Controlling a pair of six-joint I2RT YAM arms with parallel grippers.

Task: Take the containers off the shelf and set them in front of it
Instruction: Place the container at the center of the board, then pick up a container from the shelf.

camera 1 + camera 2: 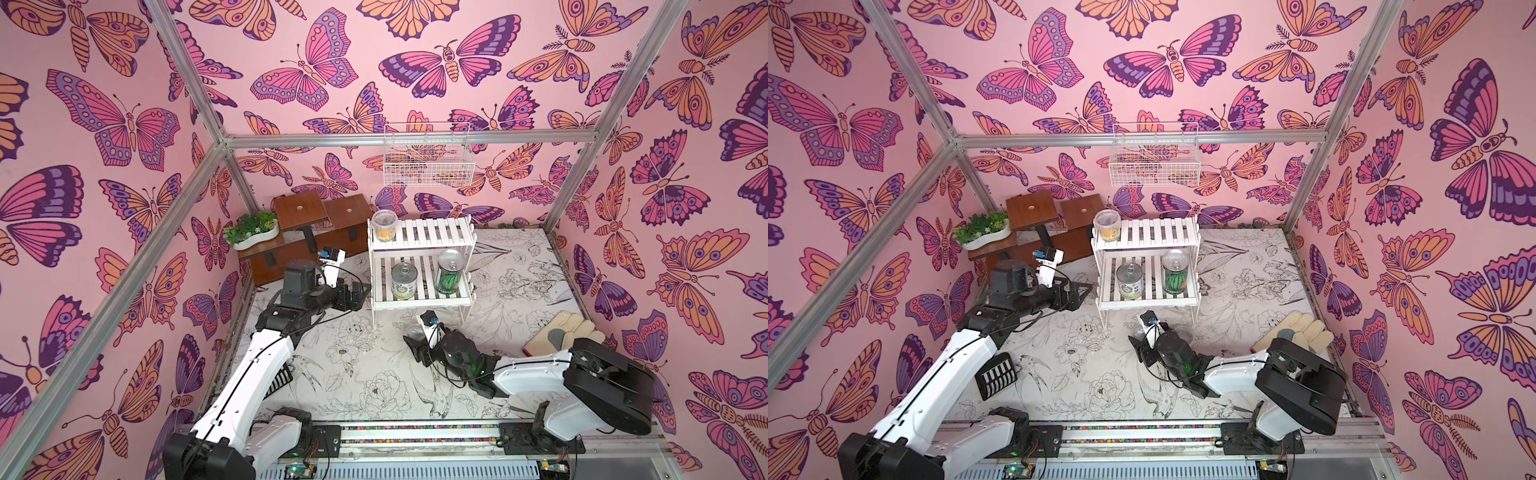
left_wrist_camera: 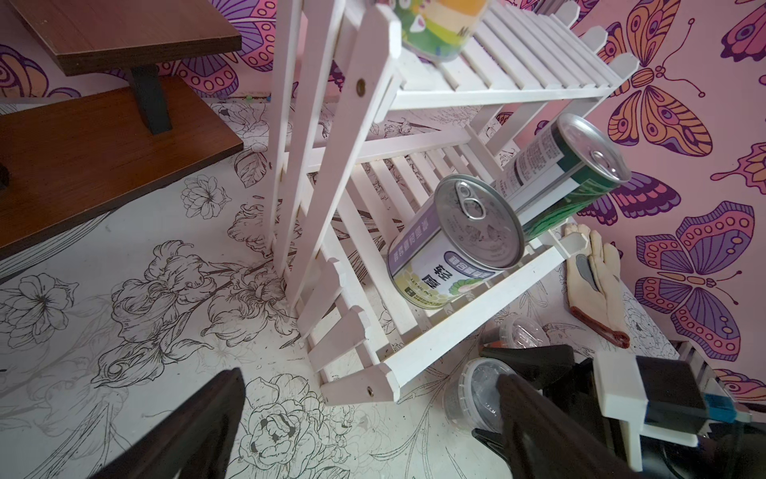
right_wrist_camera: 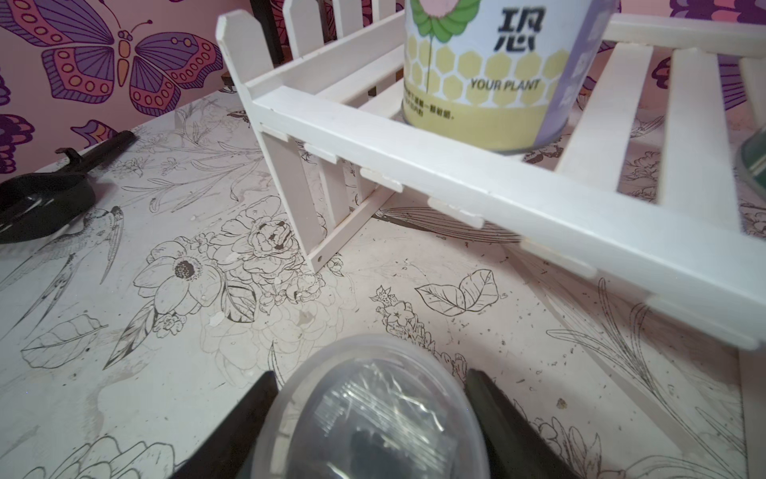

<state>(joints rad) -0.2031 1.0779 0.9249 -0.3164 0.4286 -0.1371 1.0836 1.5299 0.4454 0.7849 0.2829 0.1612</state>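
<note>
Flower-printed white tabletop (image 1: 361, 374) lies close under the right gripper (image 3: 371, 375). Its two black fingers (image 3: 244, 419) pinch a small clear lidded plastic cup with dark contents (image 3: 373, 419) by its sides, one on each flank just below the lid rim. Whether the cup's base already touches the surface cannot be told. The cup is in front of the white two-tier slatted wooden shelf (image 1: 432, 232), near the lower tier's front rail but apart from it. Setting it down looks like the step in hand. Doing it well probably means lowering until the base rests flat, spreading the fingers evenly so neither drags the light cup sideways, then backing away from the rail. A second clear lidded cup with reddish contents (image 2: 520, 334) stands on the table just beside, so the release should leave a gap. On the shelf stand a clear cup with yellow contents (image 1: 383, 226) at the top tier's corner, and a white-green pull-tab metal can (image 1: 404, 281) and a watermelon-labelled can (image 1: 449, 276) on the lower tier. The left gripper (image 1: 357, 294) hovers beside the shelf's end, fingers spread wide, holding nothing.
</note>
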